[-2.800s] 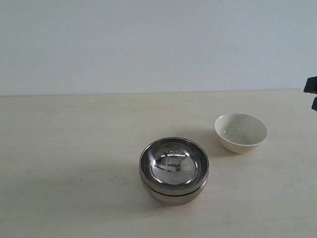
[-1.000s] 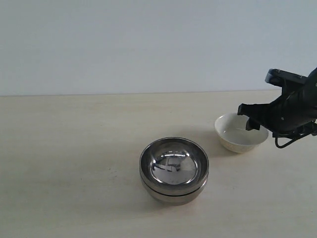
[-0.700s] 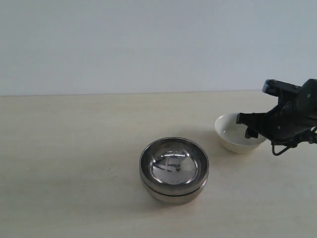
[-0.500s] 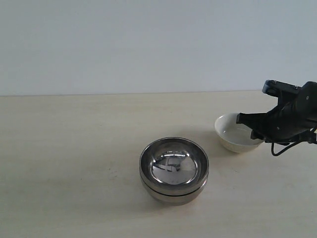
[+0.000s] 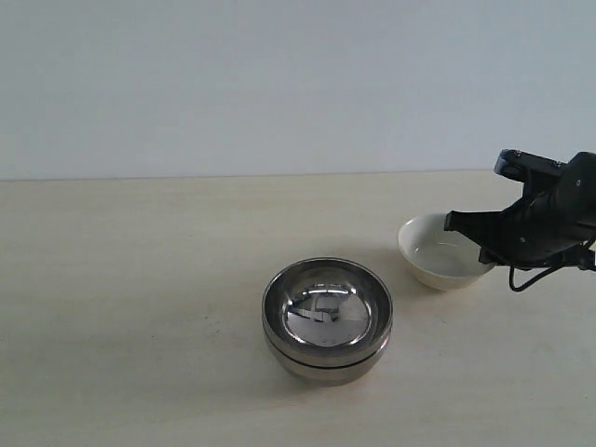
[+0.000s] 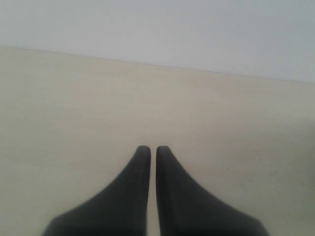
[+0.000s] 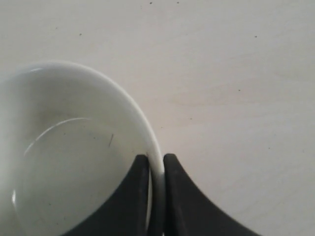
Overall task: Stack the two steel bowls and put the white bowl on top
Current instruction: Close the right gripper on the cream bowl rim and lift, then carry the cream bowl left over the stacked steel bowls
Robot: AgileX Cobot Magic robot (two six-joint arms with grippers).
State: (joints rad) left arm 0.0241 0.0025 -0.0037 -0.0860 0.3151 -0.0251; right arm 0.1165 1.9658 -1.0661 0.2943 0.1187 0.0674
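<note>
Pale tabletop (image 5: 140, 279): white bowl (image 5: 433, 261) rim pinched between right jaws (one inside, one outside); left jaws closed, empty.

right arm (image 5: 549, 219): black, chunky, a bit shiny;
cable (image 5: 523, 282): thin, black, looped;
left gripper (image 6: 148, 147): two black fingers, wide bases, thin round tips;
right gripper (image 7: 156, 157): same black curved fingers

The white bowl (image 5: 434, 253) sits right of and behind the two steel bowls (image 5: 326, 317) (nested together) on the table (image 5: 140, 279).
</note>
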